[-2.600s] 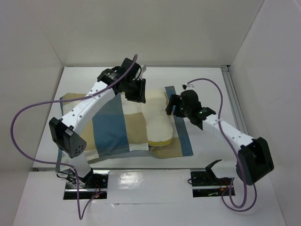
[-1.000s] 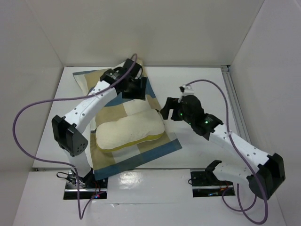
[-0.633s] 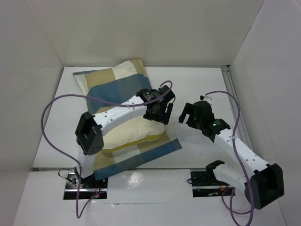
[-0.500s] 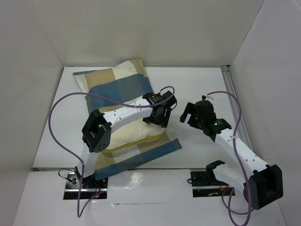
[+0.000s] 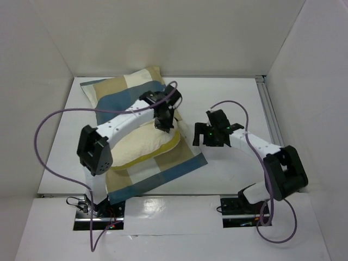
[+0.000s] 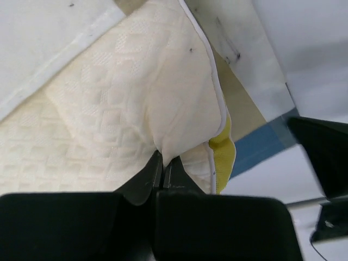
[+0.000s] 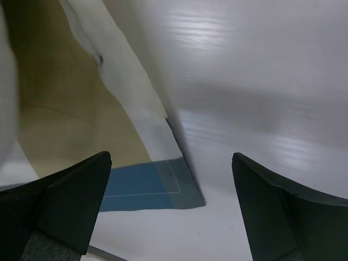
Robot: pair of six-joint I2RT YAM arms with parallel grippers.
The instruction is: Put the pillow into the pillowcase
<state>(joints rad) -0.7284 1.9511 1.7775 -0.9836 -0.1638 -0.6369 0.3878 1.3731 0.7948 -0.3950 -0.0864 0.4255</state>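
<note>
The cream pillow (image 5: 142, 148) with a yellow edge lies on the blue, tan and cream checked pillowcase (image 5: 124, 97), whose far part is bunched up behind it. My left gripper (image 5: 165, 124) is over the pillow's right end. In the left wrist view the gripper (image 6: 163, 166) is shut, pinching a fold of the quilted pillow (image 6: 109, 103) beside its yellow edge (image 6: 220, 148). My right gripper (image 5: 201, 137) hangs open just right of the pillowcase's edge. In the right wrist view the gripper (image 7: 171, 159) holds nothing, and the pillowcase's blue corner (image 7: 144, 187) lies flat below it.
White walls close in the table at the left, back and right. A metal rail (image 5: 269, 111) runs along the right side. Purple cables (image 5: 46, 122) loop off both arms. The arm bases (image 5: 239, 206) sit at the near edge.
My left gripper has closed on the pillow's right corner and moved back and left. My right gripper has opened wider and come in to the pillowcase's right edge.
</note>
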